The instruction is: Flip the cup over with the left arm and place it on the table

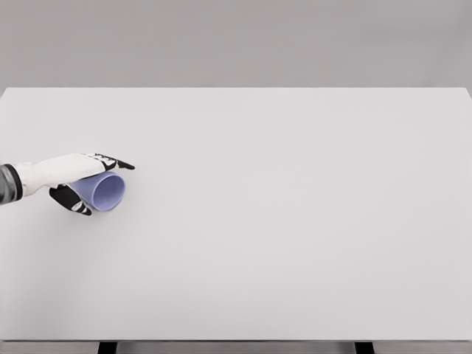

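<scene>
Left hand point(87, 179) enters the head view from the left edge at mid-height, fingers curled over the top and thumb under a light blue cup point(103, 191), so the hand is wrapped on it. Cup is held on its side at the far left of the white table point(295, 221), long axis roughly level, open mouth facing right and toward the camera, base hidden in the palm; contact with the tabletop cannot be told. Judged next: the wrist must roll that axis to vertical before setting down; right arm not visible.
</scene>
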Available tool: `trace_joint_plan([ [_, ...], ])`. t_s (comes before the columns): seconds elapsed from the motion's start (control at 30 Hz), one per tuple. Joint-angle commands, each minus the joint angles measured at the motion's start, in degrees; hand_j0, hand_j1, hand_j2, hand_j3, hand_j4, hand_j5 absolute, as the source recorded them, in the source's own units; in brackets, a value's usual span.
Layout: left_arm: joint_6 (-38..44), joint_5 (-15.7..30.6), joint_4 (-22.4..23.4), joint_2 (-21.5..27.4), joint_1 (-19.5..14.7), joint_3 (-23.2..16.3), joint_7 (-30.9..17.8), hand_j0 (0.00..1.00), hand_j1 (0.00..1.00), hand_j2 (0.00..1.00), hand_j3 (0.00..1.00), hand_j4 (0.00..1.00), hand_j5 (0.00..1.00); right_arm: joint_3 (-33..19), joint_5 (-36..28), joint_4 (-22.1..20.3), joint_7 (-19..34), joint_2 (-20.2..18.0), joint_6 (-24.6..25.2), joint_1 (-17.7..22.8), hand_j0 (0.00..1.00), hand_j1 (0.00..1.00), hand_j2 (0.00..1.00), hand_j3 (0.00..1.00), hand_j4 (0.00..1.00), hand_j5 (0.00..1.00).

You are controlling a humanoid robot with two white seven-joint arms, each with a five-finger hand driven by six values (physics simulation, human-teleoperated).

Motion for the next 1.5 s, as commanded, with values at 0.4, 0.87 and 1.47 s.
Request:
trace_joint_plan([
  [0.4,0.1,-1.8,0.1,0.0,-0.1,-0.1,0.0,0.76,0.76,0.76,0.76,0.76,0.76,0.0,0.0,0.0,0.0,0.0,0.1,0.0,1.0,1.0,1.0,1.0,1.0,1.0],
  [0.87,0.4,3.9,-0.5,0.6,-2.5,1.3,0.0,0.73,0.73,0.73,0.73,0.73,0.73,0.0,0.0,0.0,0.0,0.0,0.0,0.0,1.0,1.0,1.0,1.0,1.0,1.0],
  [1.47,0.3,14.8,0.0,-2.0,-3.4,6.6,0.0,0.79,0.79,0.79,0.79,0.79,0.79,0.0,0.0,0.0,0.0,0.0,0.0,0.0,1.0,1.0,1.0,1.0,1.0,1.0],
])
